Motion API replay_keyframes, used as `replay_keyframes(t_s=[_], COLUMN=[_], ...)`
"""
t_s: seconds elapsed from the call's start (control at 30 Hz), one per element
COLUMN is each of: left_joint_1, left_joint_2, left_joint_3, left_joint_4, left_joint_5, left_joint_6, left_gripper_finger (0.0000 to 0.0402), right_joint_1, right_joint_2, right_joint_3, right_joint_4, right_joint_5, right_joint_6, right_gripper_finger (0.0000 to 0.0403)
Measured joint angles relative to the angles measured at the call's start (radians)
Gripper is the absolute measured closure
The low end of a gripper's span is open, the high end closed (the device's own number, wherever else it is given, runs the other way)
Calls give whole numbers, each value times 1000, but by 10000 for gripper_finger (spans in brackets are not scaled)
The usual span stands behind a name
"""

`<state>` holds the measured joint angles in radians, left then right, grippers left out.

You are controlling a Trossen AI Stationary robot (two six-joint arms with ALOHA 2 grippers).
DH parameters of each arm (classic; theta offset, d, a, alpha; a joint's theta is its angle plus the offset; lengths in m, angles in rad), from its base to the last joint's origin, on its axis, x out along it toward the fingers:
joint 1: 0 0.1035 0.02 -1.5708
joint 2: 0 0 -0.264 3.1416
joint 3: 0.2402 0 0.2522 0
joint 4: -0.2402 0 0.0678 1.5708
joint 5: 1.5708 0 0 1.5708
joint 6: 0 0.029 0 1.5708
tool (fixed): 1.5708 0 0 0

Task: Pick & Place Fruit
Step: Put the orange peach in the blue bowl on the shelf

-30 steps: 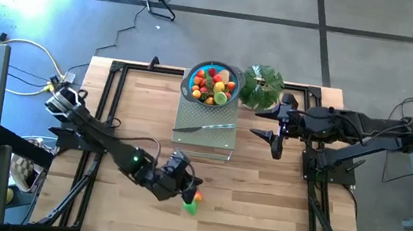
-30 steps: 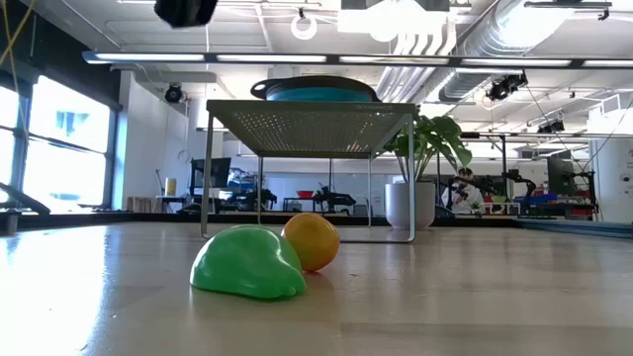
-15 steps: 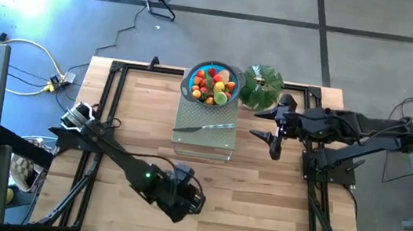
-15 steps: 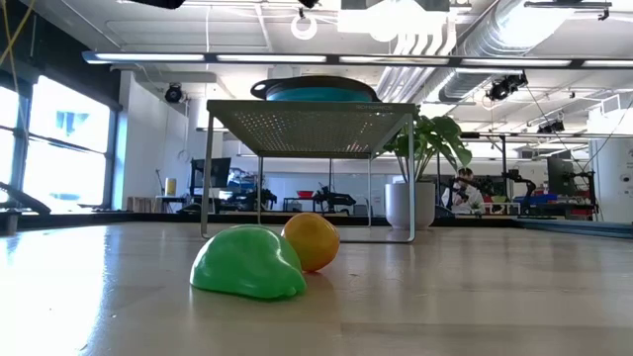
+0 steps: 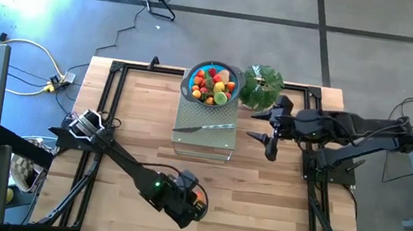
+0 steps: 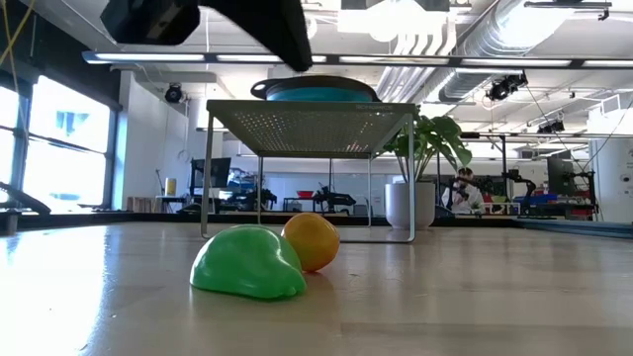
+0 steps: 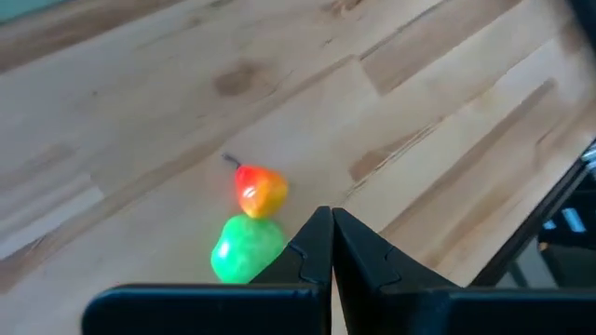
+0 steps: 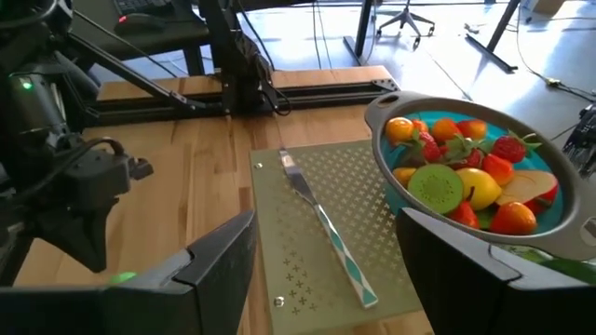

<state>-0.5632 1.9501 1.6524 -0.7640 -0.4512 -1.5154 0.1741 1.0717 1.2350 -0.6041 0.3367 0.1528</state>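
Two small fruits lie side by side on the wooden table near its front edge: a green one (image 7: pixel 240 251) (image 6: pixel 247 263) and a red-orange pear (image 7: pixel 260 189) (image 6: pixel 312 241). My left gripper (image 7: pixel 331 216) (image 5: pixel 195 206) hangs above them, shut, tilted down and clear of both. It hides the green one and part of the pear in the high view. The blue bowl (image 5: pixel 191 88) full of fruit (image 8: pixel 456 172) stands on a perforated metal stand (image 5: pixel 211 141) at the far middle. My right gripper (image 5: pixel 269 137) (image 8: pixel 326 270) waits open beside the stand's right side.
A slim silver knife (image 5: pixel 203 127) (image 8: pixel 326 228) lies on the stand in front of the bowl. A leafy green plant (image 5: pixel 262 86) stands right of the bowl. Black frame rails (image 5: pixel 104 111) run along the table's edges. Bare wood lies right of the two fruits.
My left gripper has gone toward the table's near edge and a little right, sunk, and tipped further down. It now covers the green fruit and part of the pear in the high view and shows at the top of the low view. The fruits have not moved.
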Motion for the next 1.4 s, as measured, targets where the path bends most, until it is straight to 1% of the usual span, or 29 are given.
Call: replay_keyframes(t_s=[0.07,0.13,0.2,0.27,0.47,0.53,0.63,0.77,0.9,1.03,1.4], left_joint_1=[1,8,19,29,62,69,76,81,81,81,95], left_joint_2=[13,26,37,47,62,63,63,63,63,63,63], left_joint_3=[0,0,0,0,0,-1,0,0,0,0,0], left_joint_4=[-1,-4,-2,-5,-5,-8,2,15,20,54,96], left_joint_5=[27,67,106,122,129,129,133,128,90,91,171], left_joint_6=[-6,-8,-10,-11,-4,21,60,71,71,71,67], left_gripper_finger=[387,366,336,300,195,167,139,123,121,121,121], right_joint_1=[0,0,0,0,0,0,0,0,0,0,0], right_joint_2=[10,11,11,11,11,11,11,11,11,11,11], right_joint_3=[0,0,0,0,0,0,0,0,0,0,0], right_joint_4=[1,-2,-7,-11,-13,-13,-14,-23,-28,-28,-29], right_joint_5=[0,0,-1,0,0,0,0,0,0,0,0], right_joint_6=[0,0,0,0,0,4,21,35,35,35,61], right_gripper_finger=[152,152,152,152,152,152,152,152,152,152,152])
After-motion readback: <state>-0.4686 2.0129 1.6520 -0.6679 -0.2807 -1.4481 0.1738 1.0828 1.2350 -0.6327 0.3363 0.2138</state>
